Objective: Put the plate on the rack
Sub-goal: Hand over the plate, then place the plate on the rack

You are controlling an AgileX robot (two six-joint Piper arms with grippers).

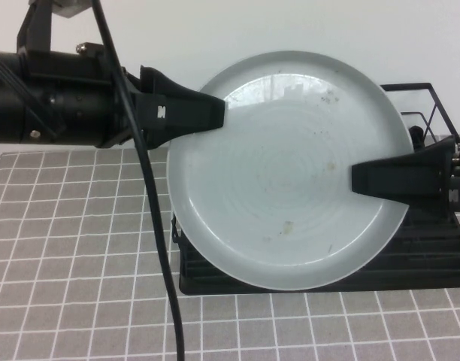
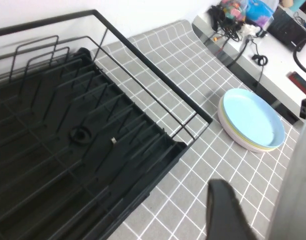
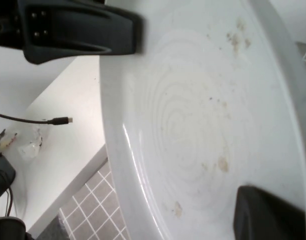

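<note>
High view: plate (image 1: 290,169) held aloft above rack (image 1: 433,263), left hand (image 1: 219,111) part open at rim at 10 o'clock, right hand (image 1: 358,178) clamped at 3 o'clock; likely heavy, glossy-slippery, brittle, so use opposed rim grips.

High view downward, right wrist view close, left wrist view wide; shared: plate (image 1: 290,173), rack (image 2: 68,165).

Bright, even light; window glare on plate (image 1: 290,173); near tool parts blurred.
</note>
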